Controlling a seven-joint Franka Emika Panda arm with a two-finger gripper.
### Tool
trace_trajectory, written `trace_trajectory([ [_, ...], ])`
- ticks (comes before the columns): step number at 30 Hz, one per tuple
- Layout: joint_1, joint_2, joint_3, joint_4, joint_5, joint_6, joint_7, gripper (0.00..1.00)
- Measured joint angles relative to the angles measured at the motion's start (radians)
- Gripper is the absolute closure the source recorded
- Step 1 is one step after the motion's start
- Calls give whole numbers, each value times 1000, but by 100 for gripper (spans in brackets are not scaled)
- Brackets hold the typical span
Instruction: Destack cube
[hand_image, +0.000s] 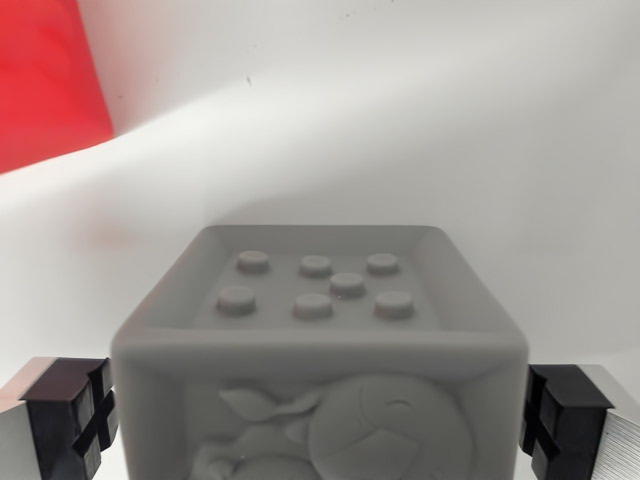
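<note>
Grey cube (320, 350), raised dots on top and a relief picture on its near face, is sitting between the gripper (320, 425) fingers (70, 415), which are standing apart just beside each side, so closing evenly and level before lifting straight up looks wisest.

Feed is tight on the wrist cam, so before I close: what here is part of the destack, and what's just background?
Part of the job:
- grey cube, studded top, relief on its near face
- hand, one finger on each side of the cube, not visibly pressing it

Background:
- white surface
- red panel at upper left
</note>
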Motion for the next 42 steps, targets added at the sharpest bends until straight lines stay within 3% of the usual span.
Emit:
trace_trajectory([
  [8,3,-37,-3,-10,0,-23,1,0],
  [19,15,-139,-18,-32,-8,-101,6,0],
  [29,24,-256,-31,-51,-27,-199,20,0],
  [42,23,-425,-33,-55,-52,-361,37,0],
])
